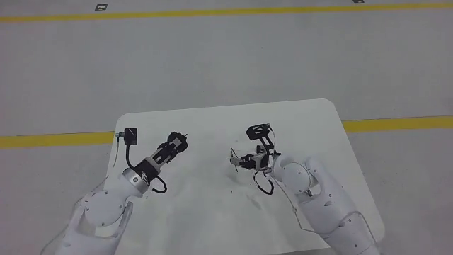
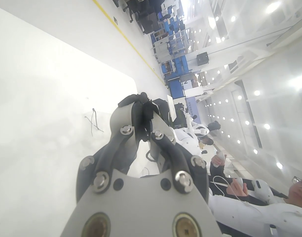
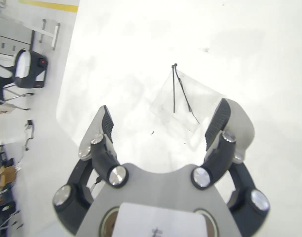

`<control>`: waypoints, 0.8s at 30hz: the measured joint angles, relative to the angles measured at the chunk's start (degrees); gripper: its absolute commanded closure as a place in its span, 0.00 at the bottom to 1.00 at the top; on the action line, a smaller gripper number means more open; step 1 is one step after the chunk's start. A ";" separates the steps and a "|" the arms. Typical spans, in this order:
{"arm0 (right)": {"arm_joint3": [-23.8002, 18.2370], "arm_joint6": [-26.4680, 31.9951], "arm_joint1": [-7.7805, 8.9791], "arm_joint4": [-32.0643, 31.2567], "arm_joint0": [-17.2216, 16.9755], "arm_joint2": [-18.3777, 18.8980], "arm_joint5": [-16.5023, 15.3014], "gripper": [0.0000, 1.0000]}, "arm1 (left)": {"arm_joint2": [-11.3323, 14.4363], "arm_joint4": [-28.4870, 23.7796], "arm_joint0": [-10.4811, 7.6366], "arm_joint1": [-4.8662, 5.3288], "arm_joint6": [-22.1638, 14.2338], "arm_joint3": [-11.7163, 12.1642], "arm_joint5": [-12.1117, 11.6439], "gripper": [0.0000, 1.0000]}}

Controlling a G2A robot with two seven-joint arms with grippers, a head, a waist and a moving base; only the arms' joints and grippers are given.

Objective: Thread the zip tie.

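1. Black zip ties [image 3: 174, 89] lie unthreaded on a clear sheet [image 3: 207, 92].
2. My right gripper [image 3: 164, 106] hangs spread just short of them, seemingly for picking.
3. My left gripper [image 2: 142, 102], pinched together, sits aside.

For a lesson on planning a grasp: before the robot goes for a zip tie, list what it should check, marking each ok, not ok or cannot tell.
1. Right gripper open for a grasp: ok.
2. Zip ties within its line of approach: ok; both lie ahead of it on the clear sheet.
3. Neither tie looped yet: ok; both lie with free ends.
4. Ties far enough apart to lift one alone: cannot tell; their heads lie close together.
5. Left gripper ready to receive an end: not ok; it is shut.
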 measured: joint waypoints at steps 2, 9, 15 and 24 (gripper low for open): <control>-1.87 1.53 0.16 -2.44 -0.43 0.06 2.35 0.00 | 0.00 0.00 0.00 0.00 0.00 0.00 0.00 1.00; -8.01 7.47 0.51 -11.62 -1.26 -1.67 7.86 0.00 | 0.00 0.00 0.00 0.00 0.00 0.00 0.00 1.00; -7.42 9.16 -0.18 -17.76 1.37 -6.47 9.62 0.00 | 0.00 0.00 0.00 0.00 0.00 0.00 0.00 1.00; -5.11 11.32 -1.22 -21.93 5.09 -11.17 10.77 0.00 | 0.00 0.00 0.00 0.00 0.00 0.00 0.00 1.00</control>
